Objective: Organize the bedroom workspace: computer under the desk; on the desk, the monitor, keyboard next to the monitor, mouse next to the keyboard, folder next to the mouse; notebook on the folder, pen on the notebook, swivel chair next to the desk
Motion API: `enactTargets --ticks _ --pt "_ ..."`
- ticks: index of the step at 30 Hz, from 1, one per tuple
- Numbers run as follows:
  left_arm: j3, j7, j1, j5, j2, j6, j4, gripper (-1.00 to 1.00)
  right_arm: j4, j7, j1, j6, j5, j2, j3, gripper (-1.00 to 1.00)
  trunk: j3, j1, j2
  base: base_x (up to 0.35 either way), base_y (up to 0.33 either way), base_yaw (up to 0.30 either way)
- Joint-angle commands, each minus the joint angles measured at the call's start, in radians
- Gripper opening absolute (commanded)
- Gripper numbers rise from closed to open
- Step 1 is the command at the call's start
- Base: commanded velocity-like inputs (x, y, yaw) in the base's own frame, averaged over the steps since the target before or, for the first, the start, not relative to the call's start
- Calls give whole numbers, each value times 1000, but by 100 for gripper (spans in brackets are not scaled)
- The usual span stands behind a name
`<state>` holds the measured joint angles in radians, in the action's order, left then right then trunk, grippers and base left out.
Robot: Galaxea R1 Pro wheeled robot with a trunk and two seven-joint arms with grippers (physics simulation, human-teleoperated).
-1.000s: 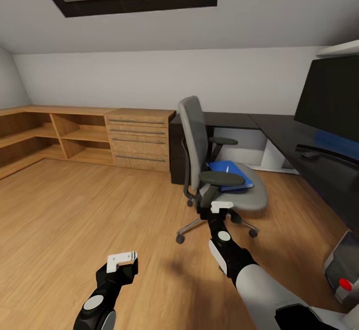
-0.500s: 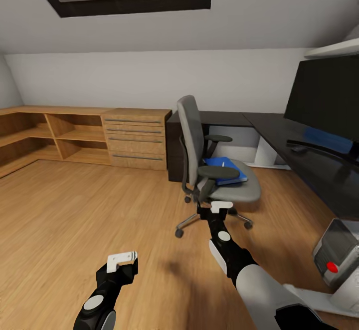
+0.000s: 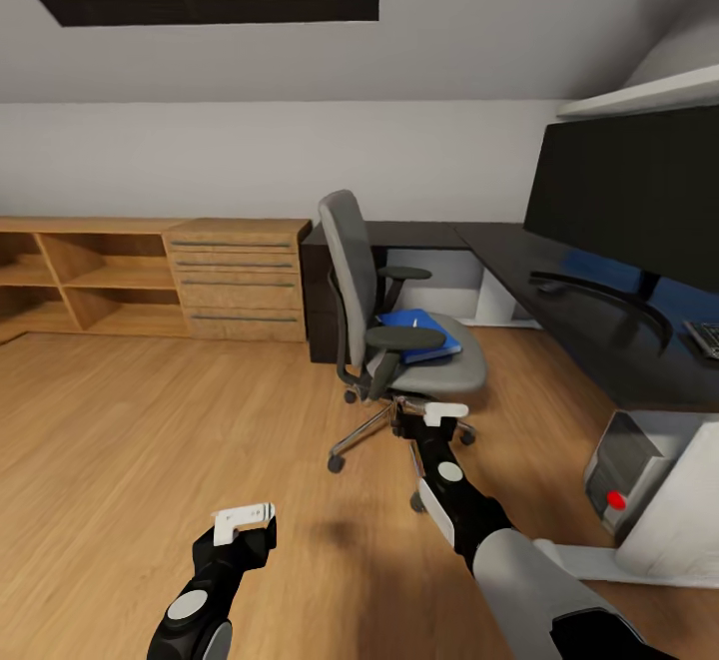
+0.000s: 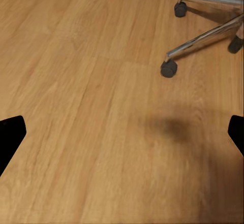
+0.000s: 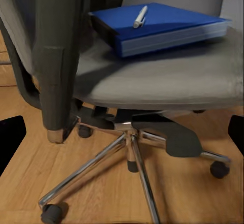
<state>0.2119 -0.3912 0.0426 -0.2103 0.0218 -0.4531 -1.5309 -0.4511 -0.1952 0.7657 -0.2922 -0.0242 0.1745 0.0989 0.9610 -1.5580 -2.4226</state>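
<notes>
Reaching low toward the swivel chair [image 3: 399,340], the right gripper [image 3: 436,418] hangs just in front of the seat's front edge, below the near armrest, and holds nothing. In the right wrist view its two dark fingertips sit at opposite edges of the frame, so the fingers are spread wide. The left gripper [image 3: 245,520] hovers over bare wooden floor [image 3: 150,420], well apart from the chair, and the left wrist view shows its fingertips likewise spread, with nothing between them.

On the chair's seat lies the blue folder [image 5: 162,26], and the pen [image 5: 140,17] rests on top of it. Behind the chair and to its right runs the glossy black desk [image 3: 519,271]; the monitor [image 3: 629,191] stands on it, and a corner of the keyboard [image 3: 704,337] shows beyond the monitor's curved foot. A grey computer case [image 3: 624,475] sits under the desk on that side.

The main risk, as I judge it, is the casters: a push on the seat or armrest would roll or spin the chair away from the desk. A tilted lift of the folder would probably roll the loose pen off onto the floor. The armrest also crowds any sideways approach to the folder.
</notes>
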Motion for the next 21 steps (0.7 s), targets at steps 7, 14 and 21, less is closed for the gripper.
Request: enactTargets --ticks 7,14,21 --pt "0 -10 0 -11 0 -3 -2 100 -3 -2 1 -9 -164 -25 5 100 1 0 0 -1 0 -182" --pt "0 -10 0 -11 0 -3 -2 100 -5 0 1 -20 -239 -38 -19 100 1 0 0 0 0 -18" --pt "0 -10 0 -11 0 -3 -2 100 -6 1 1 -18 -406 -76 -58 100 1 0 0 0 0 -1"
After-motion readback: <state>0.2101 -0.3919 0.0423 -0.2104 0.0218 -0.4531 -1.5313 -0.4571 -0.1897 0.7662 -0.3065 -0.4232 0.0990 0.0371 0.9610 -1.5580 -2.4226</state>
